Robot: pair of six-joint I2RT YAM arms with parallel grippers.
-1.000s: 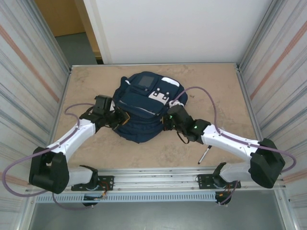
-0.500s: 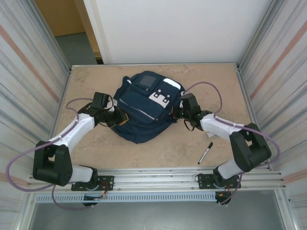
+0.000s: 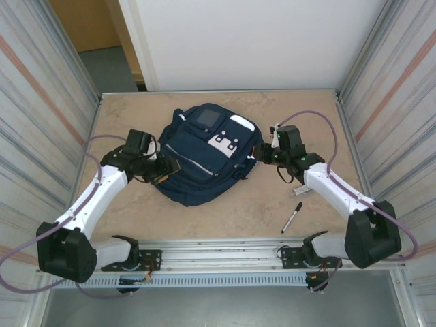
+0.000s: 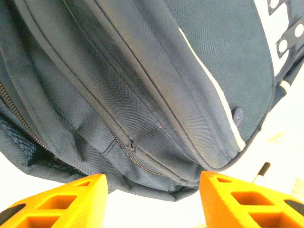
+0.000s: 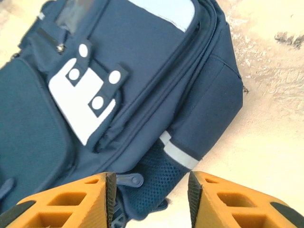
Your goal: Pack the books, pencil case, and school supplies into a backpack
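Although the backpack (image 3: 201,160) looks full and rounded, the job is not finished, to my eye. On the left, the left fingers (image 4: 57,202) stand wide apart with nothing between them, their tips just short of the pack's lower left side. Directly ahead of them a zip (image 4: 130,147) runs along the fabric and looks drawn shut there (only a short stretch can be read). The backpack lies flat on the worktop (image 3: 136,116), front pockets up, between the two pairs of fingers. On the right, the right fingers (image 5: 66,199) are likewise parted and empty, with the pack's mesh side pocket (image 5: 156,175) just ahead of them. Well behind those fingers, back toward the right arm's base, the marker pen (image 3: 291,218) lies loose on the worktop, apart from the pack. So at least the pen is left to go in. Whether the books, the pencil case and the rest of the school supplies are inside cannot be told from outside, though the pack's bulk suggests they may be. With both pairs of fingers free, working on the backpack itself seems the step at hand.
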